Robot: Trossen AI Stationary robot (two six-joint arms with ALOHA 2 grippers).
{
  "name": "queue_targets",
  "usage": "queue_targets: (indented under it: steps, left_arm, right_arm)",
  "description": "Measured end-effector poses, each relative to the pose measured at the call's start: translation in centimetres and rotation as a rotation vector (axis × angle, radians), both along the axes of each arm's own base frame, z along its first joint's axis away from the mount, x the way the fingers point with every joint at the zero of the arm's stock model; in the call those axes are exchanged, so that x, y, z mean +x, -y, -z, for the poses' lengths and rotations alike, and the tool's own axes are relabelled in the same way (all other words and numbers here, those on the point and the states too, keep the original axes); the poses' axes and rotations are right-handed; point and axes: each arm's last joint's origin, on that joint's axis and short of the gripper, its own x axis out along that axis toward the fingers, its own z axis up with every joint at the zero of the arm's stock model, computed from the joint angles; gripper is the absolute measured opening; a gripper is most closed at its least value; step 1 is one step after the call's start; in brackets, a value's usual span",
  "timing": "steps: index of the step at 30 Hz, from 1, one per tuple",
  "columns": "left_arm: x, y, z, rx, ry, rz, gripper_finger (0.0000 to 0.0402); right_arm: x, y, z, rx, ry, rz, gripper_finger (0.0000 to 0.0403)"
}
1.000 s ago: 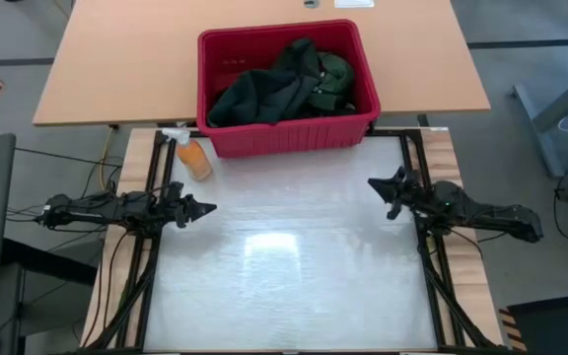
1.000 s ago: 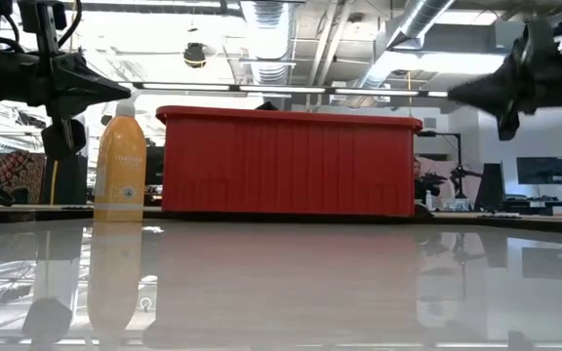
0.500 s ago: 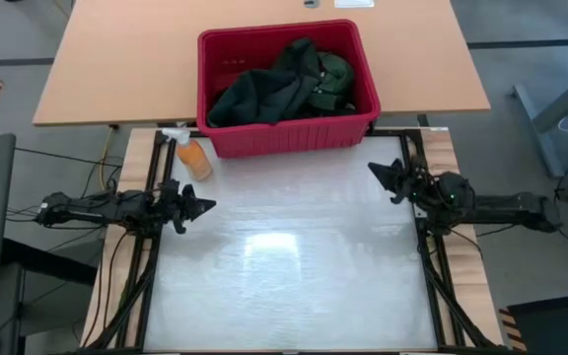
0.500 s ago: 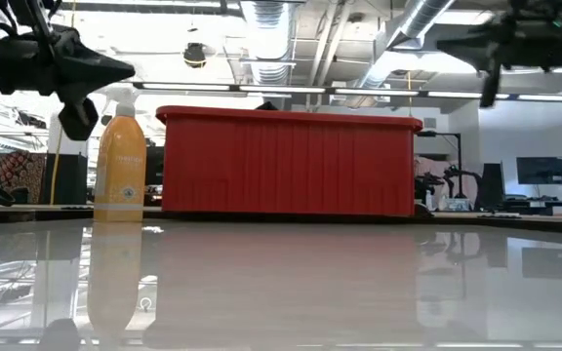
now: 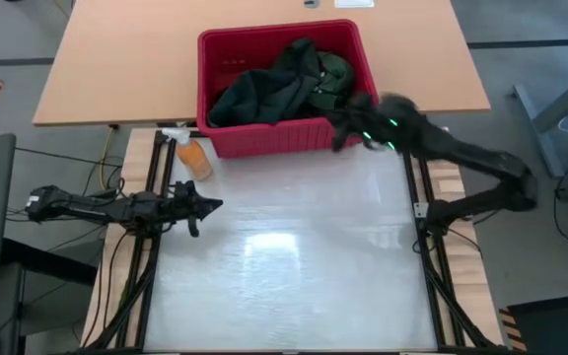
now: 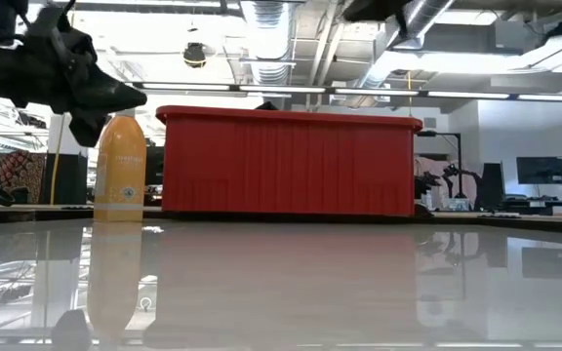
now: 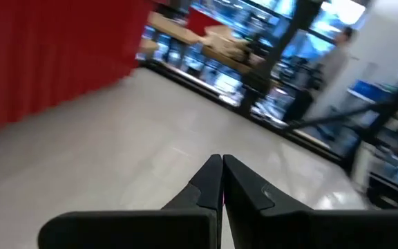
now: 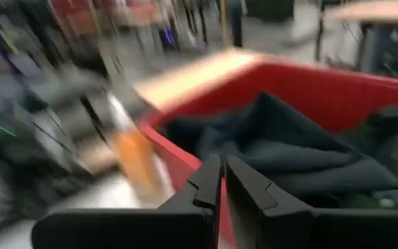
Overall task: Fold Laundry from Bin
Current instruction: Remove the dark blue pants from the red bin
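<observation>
So the bin [image 5: 286, 87] is sat at the top centre of the high view, and the laundry [image 5: 282, 83] is all heaped inside it — nothing has been pulled out onto the table [image 5: 294, 266] yet, judging by how bare the lower half of the frame looks. The step in hand is read as the first reach-and-grab.

The right gripper [image 5: 341, 130] is seen right of centre in the upper part of the high view, just at the bin's near right corner, fingers pressed almost together with nothing between them. In the right wrist view its fingertips [image 8: 218, 176] are aimed over the red rim at the dark cloth. The left gripper [image 5: 209, 205] is parked at mid-left, closed and empty.

To do this well, the jaws would need to be opened before the descent — closed like that, only a poke would be managed. A raised fold near the top of the pile is probably best pinched, not the tangled middle, so one garment is lifted rather than the whole lump. The rim should be cleared on the way in, and the orange spray bottle [image 5: 194, 156] at the bin's lower left corner should be left alone.
</observation>
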Motion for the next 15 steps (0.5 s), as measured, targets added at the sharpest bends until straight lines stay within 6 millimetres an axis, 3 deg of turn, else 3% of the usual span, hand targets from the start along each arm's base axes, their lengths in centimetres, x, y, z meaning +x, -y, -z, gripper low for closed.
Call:
queue_targets:
  steps: [4, 8, 15]
  left_arm:
    - [0.0, -0.6, -0.5, -0.02, 0.016, -0.07, 0.0023]
    - [0.4, -0.8, -2.5, -0.021, -0.017, -0.089, 0.0065]
    - [3.1, -1.3, -7.5, 0.176, -0.185, -0.179, 0.0143]
  right_arm:
    - [2.3, 5.9, -0.7, 0.071, -0.147, -0.046, 0.006]
    - [2.7, 11.8, -0.6, 0.179, -0.197, 0.008, 0.009]
    - [3.7, 18.0, 1.7, 0.327, -0.193, 0.119, 0.0176]
